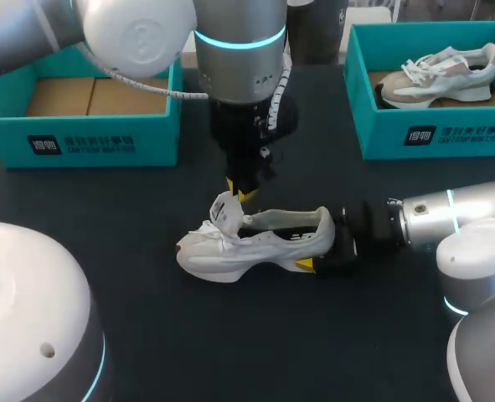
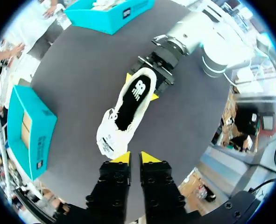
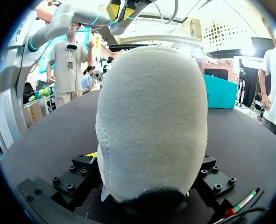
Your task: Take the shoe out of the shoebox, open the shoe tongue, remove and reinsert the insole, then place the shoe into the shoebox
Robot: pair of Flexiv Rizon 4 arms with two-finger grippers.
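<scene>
Starting with the head view, count two teal shoeboxes and two shoes. Each box carries a black printed label (image 1: 79,144) on its front wall. The left shoebox (image 1: 4,109) shows only cardboard. The right shoebox (image 1: 358,92) holds one beige shoe (image 1: 440,77). One white shoe (image 1: 247,243) stands mid-table (image 1: 146,335). The left gripper (image 1: 242,192) hangs just above its raised tongue (image 1: 226,209), and the right gripper (image 1: 318,249) clamps the heel.

Left wrist view: own fingers sit nearly together, gripping nothing. The dark insole (image 2: 130,109) bears a white logo (image 2: 138,88).

Right wrist view: the heel fills the gap between both fingers.
</scene>
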